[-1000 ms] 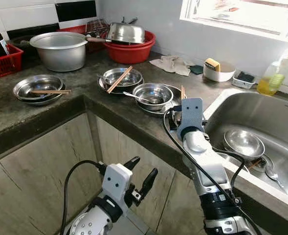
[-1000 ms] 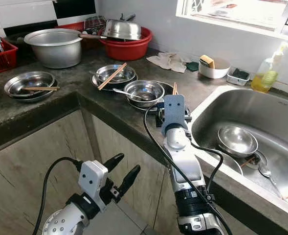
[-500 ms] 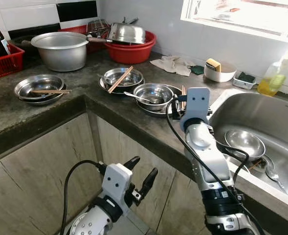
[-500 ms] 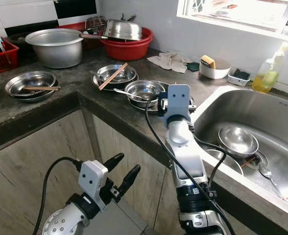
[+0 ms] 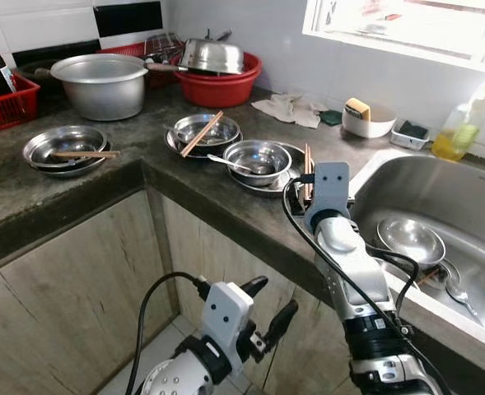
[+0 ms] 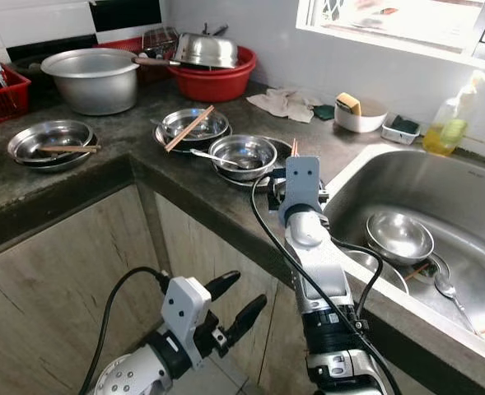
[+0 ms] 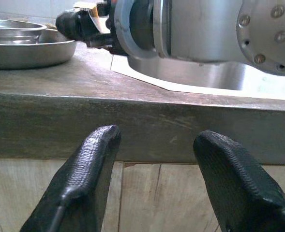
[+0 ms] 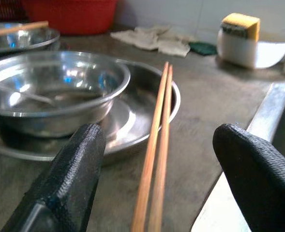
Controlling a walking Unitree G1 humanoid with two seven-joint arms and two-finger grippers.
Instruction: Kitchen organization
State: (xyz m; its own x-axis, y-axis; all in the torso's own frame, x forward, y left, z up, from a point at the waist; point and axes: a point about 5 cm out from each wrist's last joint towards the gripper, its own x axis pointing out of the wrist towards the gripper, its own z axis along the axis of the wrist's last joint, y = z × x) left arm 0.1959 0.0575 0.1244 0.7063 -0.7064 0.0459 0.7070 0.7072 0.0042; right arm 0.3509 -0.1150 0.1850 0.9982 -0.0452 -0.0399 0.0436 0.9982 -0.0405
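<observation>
While two chopsticks point(image 8: 156, 145) lie side by side across a plate point(image 8: 132, 116) rim near the sink point(image 5: 464, 197), the right gripper point(image 8: 154, 183) sits wide open around them, holding nothing. Its wrist view shows both sticks close up; the head views show three more bowl stacks. The left gripper point(image 7: 157, 179) hangs open below the counter point(image 7: 132, 121).

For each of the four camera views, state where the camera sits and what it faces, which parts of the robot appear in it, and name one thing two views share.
Left eye view: on the head, looking down at the counter and sink; both arms show.
Right eye view: beside it, same scene.
Left wrist view: on the low left arm, facing the counter's front edge past the left gripper, open; the right arm shows above.
Right wrist view: on the right arm, facing the chopsticks lying on a plate, between the right gripper fingers, open.
Shared: chopsticks appear in eye and right wrist views.
</observation>
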